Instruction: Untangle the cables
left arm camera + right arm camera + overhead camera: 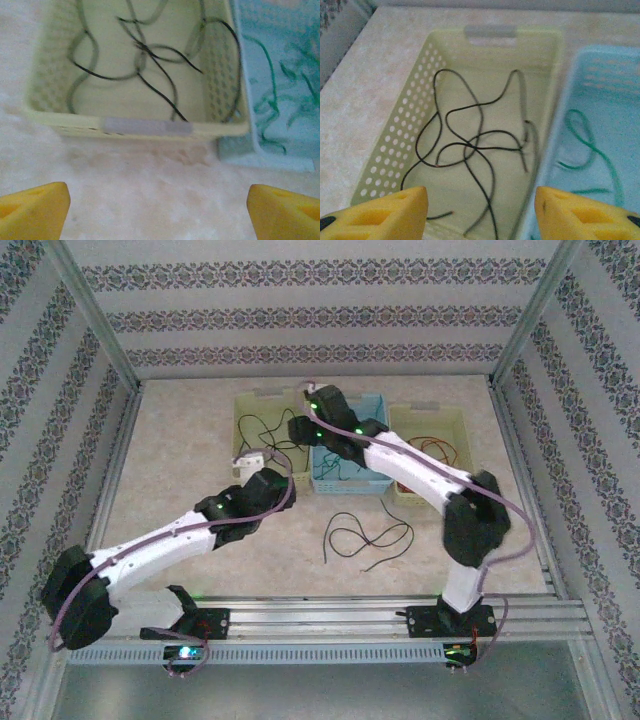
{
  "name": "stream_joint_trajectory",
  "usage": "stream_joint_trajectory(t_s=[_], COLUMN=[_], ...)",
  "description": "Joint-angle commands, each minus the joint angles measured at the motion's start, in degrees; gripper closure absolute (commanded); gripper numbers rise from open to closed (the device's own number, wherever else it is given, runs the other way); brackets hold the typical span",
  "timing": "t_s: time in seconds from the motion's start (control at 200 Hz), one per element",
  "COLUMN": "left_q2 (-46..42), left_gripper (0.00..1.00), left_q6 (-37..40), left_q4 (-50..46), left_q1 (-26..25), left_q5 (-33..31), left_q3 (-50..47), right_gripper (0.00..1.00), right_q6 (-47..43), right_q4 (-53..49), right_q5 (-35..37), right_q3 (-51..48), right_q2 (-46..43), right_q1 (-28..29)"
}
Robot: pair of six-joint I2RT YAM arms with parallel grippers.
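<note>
Black cables (470, 146) lie curled in the left pale-green basket (390, 150). My right gripper (481, 215) hovers over this basket's near end, open, nothing between its yellow fingers. Teal cables (270, 65) lie in the blue basket (350, 480) beside it, and red cables (432, 448) in the right yellow basket. More black cables (362, 536) lie loose on the table in front of the baskets. My left gripper (159, 215) is well above the table just short of the green basket's (150, 127) front wall, open wide and empty.
The three baskets stand side by side at the back of the table. Metal frame posts and patterned walls enclose the table on three sides. The right arm (420, 470) reaches across over the blue basket. A rail runs along the near edge.
</note>
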Motion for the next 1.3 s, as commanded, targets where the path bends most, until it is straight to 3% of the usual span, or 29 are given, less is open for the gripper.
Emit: stream_joint_trajectory(t_s=[0.0,0.16,0.315,0.585,0.695,0.8,0.915,1.295], left_q2=[5.29,13.11,18.38,29.24,33.54,36.85,39.33,40.13], left_gripper=[0.10,0.13,0.24,0.35,0.37,0.46,0.51,0.77], left_q6=[9.89,16.31,21.85,25.00,24.98,24.27,24.26,25.84], left_q4=[7.43,8.94,7.43,3.57,0.81,-2.58,-4.34,-7.55], left_q1=[0.26,-0.78,-1.84,-4.70,-5.21,-5.52,-5.52,-6.22], left_q5=[13.60,25.80,31.30,28.67,25.92,20.07,18.58,24.70], left_q3=[2.67,4.76,9.38,16.49,20.10,22.86,24.21,23.17], right_gripper=[0.41,0.41,0.41,0.42,0.42,0.42,0.42,0.43], right_q6=[1.89,7.47,10.58,15.96,16.83,16.33,15.70,15.69], right_q4=[4.07,3.72,0.76,-1.28,-1.42,-1.61,-1.93,-1.96], right_q5=[8.87,11.26,12.27,13.63,14.07,14.07,13.90,13.46], right_q3=[-9.98,-25.75,-35.03,-45.33,-46.13,-45.87,-45.58,-45.34], right_q2=[-13.00,-27.77,-37.96,-49.51,-50.99,-51.38,-51.57,-51.30], right_q1=[-1.01,-4.11,-4.81,-5.26,-5.39,-5.50,-5.48,-6.60])
